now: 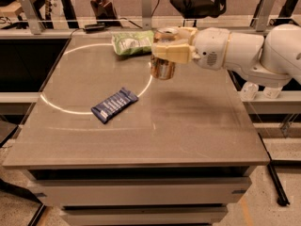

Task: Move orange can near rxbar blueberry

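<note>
My gripper (165,45) is shut on the orange can (162,66), holding it upright in the air above the table's back middle. The can's silver top rim shows between the tan fingers (171,52). The rxbar blueberry (114,105), a flat dark blue wrapper with white lettering, lies on the table to the can's lower left, just inside a bright ring of light. The white arm reaches in from the right.
A green crinkly bag (132,43) lies at the table's back, just left of the gripper. The grey table (197,131) stands on a cabinet. Rails and chair legs line the back edge. White bottles (249,90) stand off the table's right side.
</note>
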Robot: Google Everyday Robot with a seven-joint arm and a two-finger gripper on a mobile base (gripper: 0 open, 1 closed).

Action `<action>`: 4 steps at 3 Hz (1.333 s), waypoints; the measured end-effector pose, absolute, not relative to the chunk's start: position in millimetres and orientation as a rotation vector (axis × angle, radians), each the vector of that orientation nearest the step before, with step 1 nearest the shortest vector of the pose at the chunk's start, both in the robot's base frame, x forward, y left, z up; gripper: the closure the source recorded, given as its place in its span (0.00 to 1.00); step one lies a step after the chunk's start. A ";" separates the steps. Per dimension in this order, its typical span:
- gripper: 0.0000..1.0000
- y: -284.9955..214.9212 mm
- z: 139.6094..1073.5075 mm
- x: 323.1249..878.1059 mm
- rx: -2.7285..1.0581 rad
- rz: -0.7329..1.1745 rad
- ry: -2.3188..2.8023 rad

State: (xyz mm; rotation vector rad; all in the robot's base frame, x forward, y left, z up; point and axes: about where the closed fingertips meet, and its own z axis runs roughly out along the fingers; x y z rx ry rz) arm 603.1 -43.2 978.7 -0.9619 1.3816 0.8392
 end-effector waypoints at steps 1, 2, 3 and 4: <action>1.00 -32.3 964.4 596.4 -1.033 0.788 1.344; 1.00 -23.2 949.8 592.2 -1.076 0.770 1.322; 1.00 -6.6 942.6 577.4 -1.090 0.821 1.312; 1.00 6.3 935.0 562.7 -1.118 0.872 1.296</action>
